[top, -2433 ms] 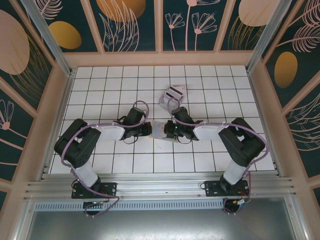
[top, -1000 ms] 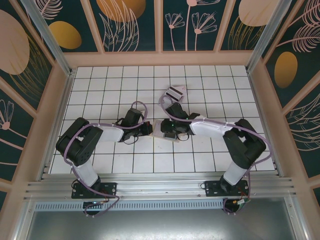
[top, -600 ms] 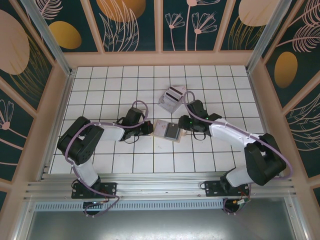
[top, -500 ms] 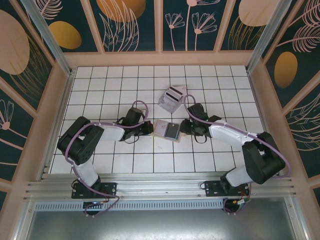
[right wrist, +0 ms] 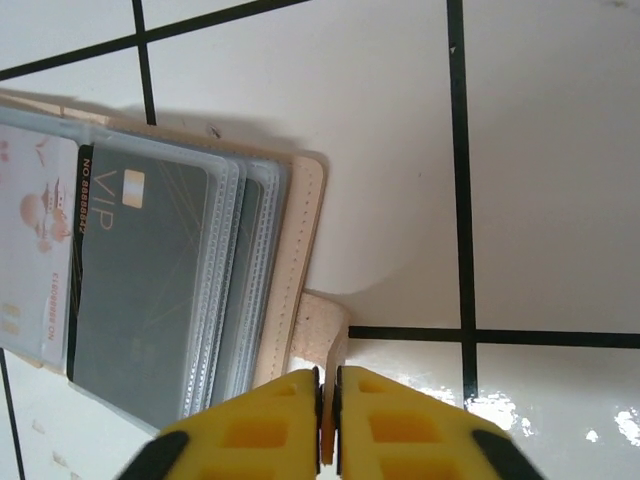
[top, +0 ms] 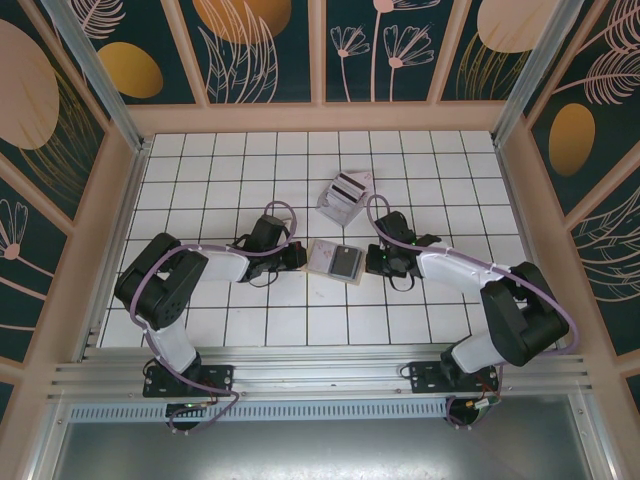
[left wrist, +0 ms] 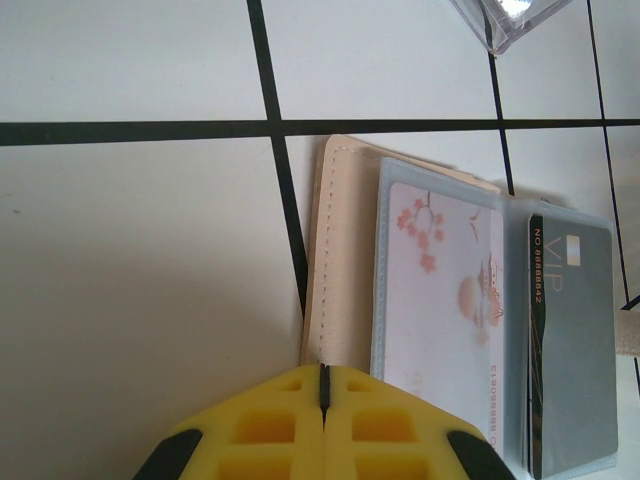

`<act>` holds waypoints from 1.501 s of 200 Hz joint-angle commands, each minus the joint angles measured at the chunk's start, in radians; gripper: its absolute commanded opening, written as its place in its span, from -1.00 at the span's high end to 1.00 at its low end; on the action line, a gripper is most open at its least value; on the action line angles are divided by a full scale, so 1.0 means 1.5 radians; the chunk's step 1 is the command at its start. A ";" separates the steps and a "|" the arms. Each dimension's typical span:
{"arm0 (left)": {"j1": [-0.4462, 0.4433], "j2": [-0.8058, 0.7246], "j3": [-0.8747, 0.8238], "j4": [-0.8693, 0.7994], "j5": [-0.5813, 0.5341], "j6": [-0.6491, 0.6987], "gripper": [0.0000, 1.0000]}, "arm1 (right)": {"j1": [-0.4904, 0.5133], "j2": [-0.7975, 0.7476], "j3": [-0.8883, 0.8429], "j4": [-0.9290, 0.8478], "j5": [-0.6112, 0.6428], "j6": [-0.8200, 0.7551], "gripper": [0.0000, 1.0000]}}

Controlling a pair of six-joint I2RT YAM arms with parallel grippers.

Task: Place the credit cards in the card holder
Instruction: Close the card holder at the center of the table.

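Note:
The tan card holder (top: 335, 261) lies open mid-table, its clear sleeves facing up. A pale blossom-print credit card (left wrist: 440, 290) and a dark grey VIP credit card (right wrist: 140, 280) sit in those sleeves. More credit cards (top: 346, 190), pale with a dark stripe, lie in a clear plastic case one tile behind the holder. My left gripper (left wrist: 322, 385) is shut, its tips right at the holder's stitched left edge (left wrist: 340, 260); nothing shows between the fingers. On the holder's right side my right gripper (right wrist: 328, 400) is closing on the tan closing tab (right wrist: 322, 325).
Both arms reach in low from the two sides, the left gripper (top: 298, 258) and the right gripper (top: 372, 262) flanking the holder. Wooden walls (top: 320, 117) bound the white tiled floor. A corner of a clear plastic piece (left wrist: 510, 15) shows behind the holder.
The right arm pulled off the holder to its right side, leaving the dark card in a sleeve, then began closing on the tab. The left arm stayed put.

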 commanded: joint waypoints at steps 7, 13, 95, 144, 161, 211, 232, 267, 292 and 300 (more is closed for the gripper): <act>-0.006 0.036 -0.008 -0.062 -0.008 0.007 1.00 | 0.003 -0.004 0.017 0.008 -0.009 -0.004 0.87; -0.006 0.037 -0.008 -0.060 -0.008 0.006 1.00 | 0.007 -0.004 0.027 0.004 -0.010 -0.006 0.88; -0.008 0.046 0.002 -0.037 0.003 -0.001 1.00 | 0.060 0.060 0.177 0.026 -0.099 -0.001 0.89; -0.008 0.048 0.013 -0.020 0.006 -0.006 1.00 | 0.067 0.160 0.237 0.095 -0.183 0.002 0.89; -0.008 0.047 0.014 -0.018 0.005 -0.006 1.00 | 0.067 0.185 0.244 0.116 -0.207 0.007 0.89; -0.008 0.043 0.016 -0.020 -0.001 -0.006 1.00 | 0.065 0.226 0.248 0.152 -0.242 0.016 0.89; -0.008 0.015 0.010 -0.036 -0.033 0.000 1.00 | 0.064 0.240 0.257 0.153 -0.251 0.013 0.89; -0.007 -0.104 -0.022 -0.072 -0.122 -0.021 1.00 | 0.066 0.264 0.274 0.137 -0.248 -0.001 0.88; -0.006 -0.184 -0.039 -0.112 -0.207 -0.038 1.00 | 0.073 0.288 0.296 0.121 -0.240 -0.015 0.88; -0.003 -0.203 -0.047 -0.120 -0.232 -0.039 1.00 | 0.079 0.298 0.309 0.108 -0.230 -0.021 0.88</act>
